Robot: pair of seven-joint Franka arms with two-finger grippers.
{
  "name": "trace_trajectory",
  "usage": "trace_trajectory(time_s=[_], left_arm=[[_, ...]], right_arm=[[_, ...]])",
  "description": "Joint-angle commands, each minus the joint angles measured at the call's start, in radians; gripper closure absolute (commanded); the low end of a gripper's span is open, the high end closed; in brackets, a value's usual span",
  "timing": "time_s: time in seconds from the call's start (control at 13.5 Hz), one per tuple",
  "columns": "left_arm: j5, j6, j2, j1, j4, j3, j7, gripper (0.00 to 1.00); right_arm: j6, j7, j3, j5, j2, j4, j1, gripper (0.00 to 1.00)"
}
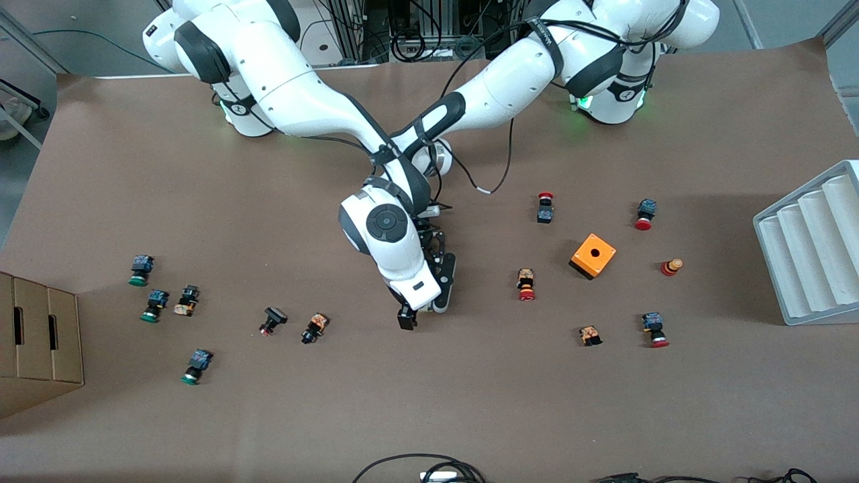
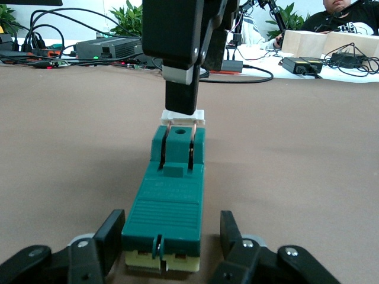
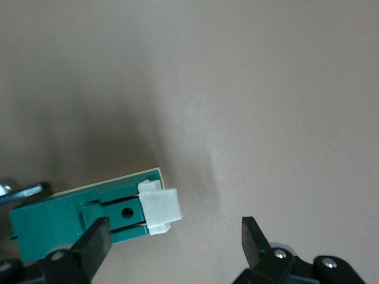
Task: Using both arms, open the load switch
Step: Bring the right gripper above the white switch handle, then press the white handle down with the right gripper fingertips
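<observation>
Left gripper (image 2: 169,242) clamps the ribbed green rectangular load switch (image 2: 169,201).

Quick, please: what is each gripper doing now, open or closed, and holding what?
Left gripper: closed on the load switch, on the table.
Right gripper: open, over the switch's white end, holding nothing.

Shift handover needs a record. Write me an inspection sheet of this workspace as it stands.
Surface: table covered in brown paper, flat.
Job's things: load switch lying flat, white piece at one end.
Clutter: scattered push buttons, red-capped toward the left arm's end, green-capped toward the right arm's; orange box; cardboard box; grey ridged tray.
Grippers: left gripper shut on the load switch; right gripper open over the white piece.
Cables: black cable hanging from the left arm; more cables at the table's near edge.
Surroundings: equipment rack by the bases.
</observation>
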Motion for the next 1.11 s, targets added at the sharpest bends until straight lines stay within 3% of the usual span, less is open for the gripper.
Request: trace_trajectory(time_s=[0.0, 1.04], left_arm=[[0.001, -0.014, 0.012, -0.015, 0.018, 0.008, -0.013, 0.27], [0.001, -0.014, 0.010, -0.015, 0.016, 0.008, -0.013, 0.27]], right_arm=[[-0.018, -0.005, -0.013, -0.008, 0.017, 0.022, 0.009, 0.03], [0.043, 0.010, -0.011, -0.001, 0.058, 0.033, 0.038, 0.05]])
